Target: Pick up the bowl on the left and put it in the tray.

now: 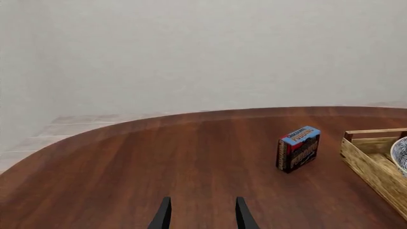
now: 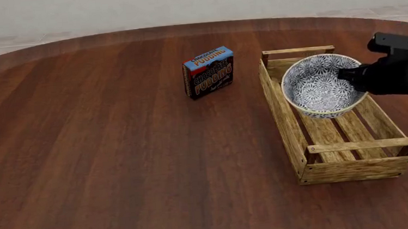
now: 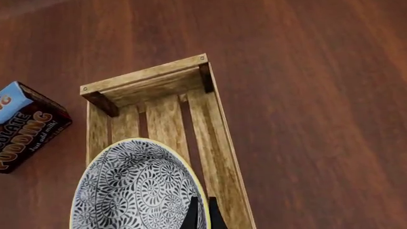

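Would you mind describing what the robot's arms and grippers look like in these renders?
The right arm is matte black and blocky, with a boxy module on top; no cables or markings are visible. The right gripper has thin, black, blade-like fingers tapering to points. The left gripper has two matching slim black fingers, plain and unmarked. The rest of the left arm is barely in view.

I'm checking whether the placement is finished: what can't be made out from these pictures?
- Whether the bowl rests on the tray slats: its underside is hidden by its own body in the front and right wrist views.
- Right pincer: cut off by the frame edge in the right wrist view.
- Left pincer: only fingertips show, the arm cut off below.
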{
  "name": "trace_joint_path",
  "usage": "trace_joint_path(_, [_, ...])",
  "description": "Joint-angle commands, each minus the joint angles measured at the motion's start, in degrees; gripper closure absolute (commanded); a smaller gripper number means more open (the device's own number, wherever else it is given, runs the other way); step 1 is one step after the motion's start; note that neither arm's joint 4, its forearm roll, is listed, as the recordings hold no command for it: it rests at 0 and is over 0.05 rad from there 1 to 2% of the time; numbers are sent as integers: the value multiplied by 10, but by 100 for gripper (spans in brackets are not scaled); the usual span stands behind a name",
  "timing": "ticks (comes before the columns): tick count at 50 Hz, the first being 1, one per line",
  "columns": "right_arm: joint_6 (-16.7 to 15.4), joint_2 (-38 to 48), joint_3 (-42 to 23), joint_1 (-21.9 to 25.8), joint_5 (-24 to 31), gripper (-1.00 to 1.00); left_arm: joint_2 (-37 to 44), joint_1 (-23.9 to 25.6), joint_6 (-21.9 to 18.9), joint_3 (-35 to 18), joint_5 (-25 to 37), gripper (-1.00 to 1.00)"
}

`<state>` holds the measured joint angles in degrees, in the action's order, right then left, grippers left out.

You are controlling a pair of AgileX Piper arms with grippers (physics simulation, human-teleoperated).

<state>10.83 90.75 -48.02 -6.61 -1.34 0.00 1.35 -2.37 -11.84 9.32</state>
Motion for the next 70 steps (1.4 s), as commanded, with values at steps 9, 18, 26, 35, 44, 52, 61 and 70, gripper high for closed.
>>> trace_joint_path(9, [-1,17,-7,-7,-8,100,0,-2,-2,-1,1,-100])
trace_joint_path(18, [-3,22,-7,-8,-10,100,0,-3,0,-2,2,-100])
trace_joint_path(26, [-6,28,-4,-10,-16,100,0,-4,0,-2,2,-100])
trace_joint_path(35, [-10,38,-9,-13,-18,100,0,-3,0,-2,2,-100])
trace_joint_path(44, [-12,47,-15,-12,-18,100,0,-3,-1,0,1,-100])
trace_joint_path(52, [-12,59,-18,-11,-23,100,0,-3,-1,3,-2,-100])
trace_joint_path(61, [-12,67,-18,-10,-28,100,0,-3,-2,9,-6,-100])
trace_joint_path(70, [-9,82,-23,-8,-34,100,0,-5,-2,6,-2,-100])
